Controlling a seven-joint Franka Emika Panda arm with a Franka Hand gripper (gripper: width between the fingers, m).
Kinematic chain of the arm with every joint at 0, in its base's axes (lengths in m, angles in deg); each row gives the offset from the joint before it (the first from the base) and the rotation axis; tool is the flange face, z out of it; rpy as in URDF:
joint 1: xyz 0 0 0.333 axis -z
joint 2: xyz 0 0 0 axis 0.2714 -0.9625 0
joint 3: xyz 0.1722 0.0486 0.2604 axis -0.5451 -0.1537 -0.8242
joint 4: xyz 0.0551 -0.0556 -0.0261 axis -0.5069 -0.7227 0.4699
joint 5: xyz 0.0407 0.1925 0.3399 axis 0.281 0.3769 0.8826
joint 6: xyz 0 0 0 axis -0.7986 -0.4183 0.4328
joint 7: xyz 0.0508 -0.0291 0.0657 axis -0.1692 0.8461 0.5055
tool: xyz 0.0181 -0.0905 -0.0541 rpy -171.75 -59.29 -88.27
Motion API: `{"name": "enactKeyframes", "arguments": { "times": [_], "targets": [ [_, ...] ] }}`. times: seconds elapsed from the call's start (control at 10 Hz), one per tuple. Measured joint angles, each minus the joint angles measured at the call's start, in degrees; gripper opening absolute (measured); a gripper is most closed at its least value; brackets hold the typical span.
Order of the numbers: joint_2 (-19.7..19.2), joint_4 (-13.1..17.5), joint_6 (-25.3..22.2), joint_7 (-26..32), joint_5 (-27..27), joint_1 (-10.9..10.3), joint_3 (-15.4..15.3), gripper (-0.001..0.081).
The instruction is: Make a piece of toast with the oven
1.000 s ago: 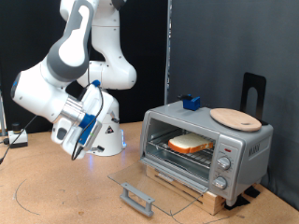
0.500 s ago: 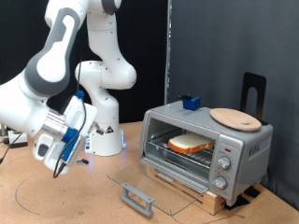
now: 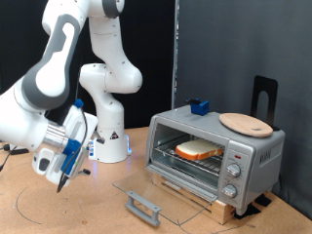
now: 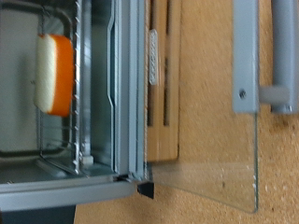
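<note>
The piece of toast [image 3: 197, 150] is seen on the wire rack [image 3: 191, 160] inside the oven [image 3: 214, 151], whose glass door [image 3: 161, 193] is lowered. The gripper [image 3: 64, 175] is held well apart, nothing visibly grasped; the fingers are fully open. The door handle [image 3: 143, 207] would best be approached squarely.

oven [image 3: 216, 151] right, glass door [image 3: 161, 191] folded down open | piece of toast [image 3: 197, 150] on its wire rack | gripper [image 3: 62, 178] far left, well apart, above table [image 3: 58, 210] | wooden plate [image 3: 246, 123] on oven top
</note>
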Motion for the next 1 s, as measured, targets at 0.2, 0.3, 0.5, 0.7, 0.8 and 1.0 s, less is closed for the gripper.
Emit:
{"name": "enactKeyframes", "arguments": {
  "times": [0.2,0.3,0.5,0.7,0.8,1.0],
  "targets": [
    [-2.6,-1.5,4.1,1.1,-0.8,0.0,0.0,0.0809],
    [-4.0,-1.9,6.5,1.9,-0.9,0.0,0.0,0.0809],
    [-7.0,-2.0,10.4,3.8,-1.5,0.0,-0.1,0.0809],
    [-9.3,-2.0,11.4,5.3,-1.5,0.0,-0.3,0.0809],
    [-10.0,-2.1,11.3,6.1,-1.2,-0.1,-0.8,0.0809],
    [-10.1,-3.7,9.9,7.9,-0.5,-0.2,-2.9,0.0809]
  ]
}}
